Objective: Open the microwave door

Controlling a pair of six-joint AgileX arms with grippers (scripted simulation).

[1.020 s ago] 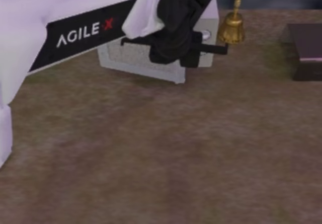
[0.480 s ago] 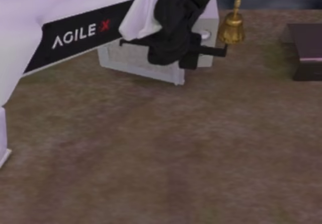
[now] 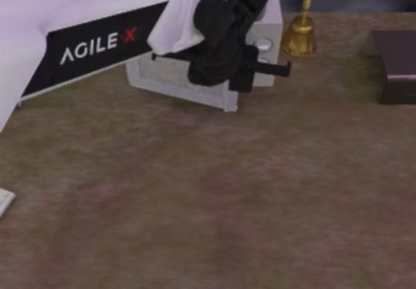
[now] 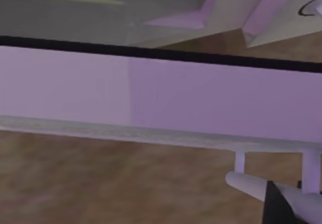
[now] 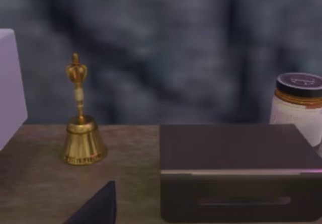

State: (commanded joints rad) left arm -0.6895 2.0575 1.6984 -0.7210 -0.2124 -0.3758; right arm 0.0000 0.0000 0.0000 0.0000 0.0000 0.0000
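The off-white microwave (image 3: 270, 21) stands at the table's far edge, near the middle. Its microwave door (image 3: 174, 81) hangs ajar, the free edge swung out toward the table's front. My left gripper (image 3: 239, 81) reaches in from the left over that free edge. In the left wrist view a dark fingertip (image 4: 277, 210) lies against the door's handle bar (image 4: 246, 183), beneath the door panel (image 4: 151, 93); the gripper is shut on the handle. My right gripper (image 5: 161, 211) is out of the top view, open, with one fingertip (image 5: 100, 209) showing.
A brass bell (image 3: 300, 32) stands just right of the microwave, close to my left gripper's wrist. A dark brown box (image 3: 393, 65) sits at the far right, with a lidded white jar (image 5: 298, 105) behind it. The microwave's round knob (image 3: 263, 44) shows beside the wrist.
My left arm has drawn slightly to the left, and the gripper with it. The door's free edge has come a little further out from the microwave.
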